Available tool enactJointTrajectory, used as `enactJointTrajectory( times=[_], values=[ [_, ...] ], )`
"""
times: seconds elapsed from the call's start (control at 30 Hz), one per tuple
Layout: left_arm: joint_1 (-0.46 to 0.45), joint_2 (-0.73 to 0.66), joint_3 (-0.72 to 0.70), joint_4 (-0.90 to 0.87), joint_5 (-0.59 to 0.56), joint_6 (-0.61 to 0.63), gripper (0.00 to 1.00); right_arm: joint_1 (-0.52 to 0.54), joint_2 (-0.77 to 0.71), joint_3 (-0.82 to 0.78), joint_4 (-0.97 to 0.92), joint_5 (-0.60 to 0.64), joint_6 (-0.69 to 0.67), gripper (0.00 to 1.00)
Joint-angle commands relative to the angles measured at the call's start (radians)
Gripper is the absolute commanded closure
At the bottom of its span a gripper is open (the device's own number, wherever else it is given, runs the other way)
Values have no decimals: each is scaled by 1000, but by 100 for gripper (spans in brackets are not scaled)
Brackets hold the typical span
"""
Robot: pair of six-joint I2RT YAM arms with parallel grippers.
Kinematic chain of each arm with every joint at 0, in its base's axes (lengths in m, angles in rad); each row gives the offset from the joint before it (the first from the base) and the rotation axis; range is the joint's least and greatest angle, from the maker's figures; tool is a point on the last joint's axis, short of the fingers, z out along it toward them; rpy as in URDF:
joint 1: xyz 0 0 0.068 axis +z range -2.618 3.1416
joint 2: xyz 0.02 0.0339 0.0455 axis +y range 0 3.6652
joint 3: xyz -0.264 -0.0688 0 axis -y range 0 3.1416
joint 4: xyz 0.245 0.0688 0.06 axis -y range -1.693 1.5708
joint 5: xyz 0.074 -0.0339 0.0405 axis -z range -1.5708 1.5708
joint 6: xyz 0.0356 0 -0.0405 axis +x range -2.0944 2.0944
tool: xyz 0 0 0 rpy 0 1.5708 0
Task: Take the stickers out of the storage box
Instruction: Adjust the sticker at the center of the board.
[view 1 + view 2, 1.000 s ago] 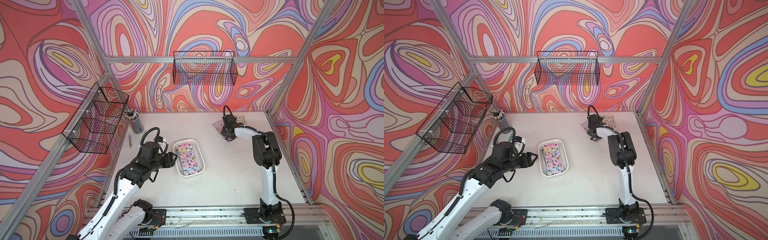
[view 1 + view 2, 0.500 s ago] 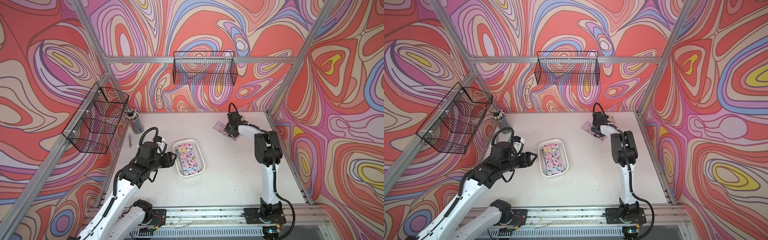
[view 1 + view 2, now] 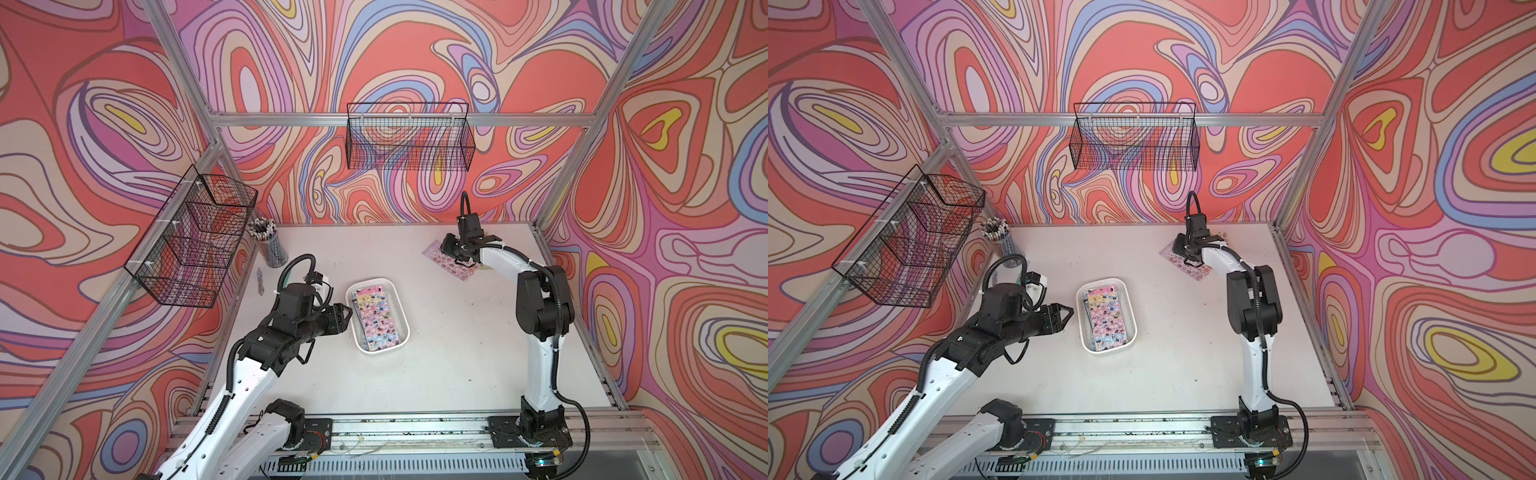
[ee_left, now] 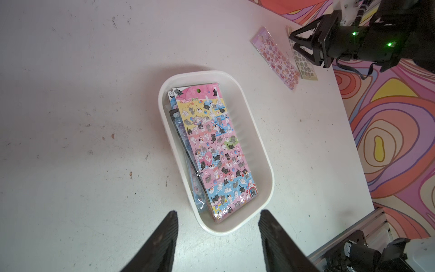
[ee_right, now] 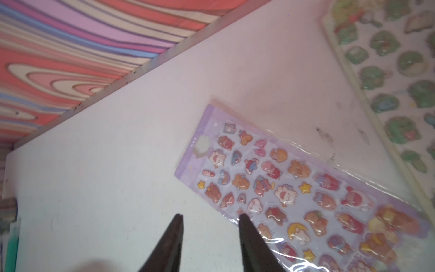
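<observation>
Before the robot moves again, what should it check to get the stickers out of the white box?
1. Storage box emptied: not ok, stickers stacked inside.
2. Left gripper fingers open and empty: ok.
3. Left gripper beside the box: ok.
4. Right gripper empty: ok, nothing between its fingers.
5. Purple sheet flat on the table: ok.
6. Number of sheets left to lift: cannot tell, they overlap.

Bright, even light; right wrist view seems blurred.
</observation>
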Motion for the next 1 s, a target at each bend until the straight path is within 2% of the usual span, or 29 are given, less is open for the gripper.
enactJointTrajectory(
  times=[0.0,0.1,0.3,0.6,0.97],
  values=[
    [6,8,-5,-13,-22,10,41,11,15,-27,62,-171,-46,80],
    [6,13,-6,-15,-26,11,41,24,47,-16,64,-172,-50,92],
    [5,22,-7,-18,-32,11,41,25,144,42,54,-132,-46,100],
    [5,39,-1,-26,-38,18,41,25,231,89,137,-129,-26,100],
    [5,49,2,-23,-43,19,41,23,314,161,96,-25,-32,100]
  ],
)
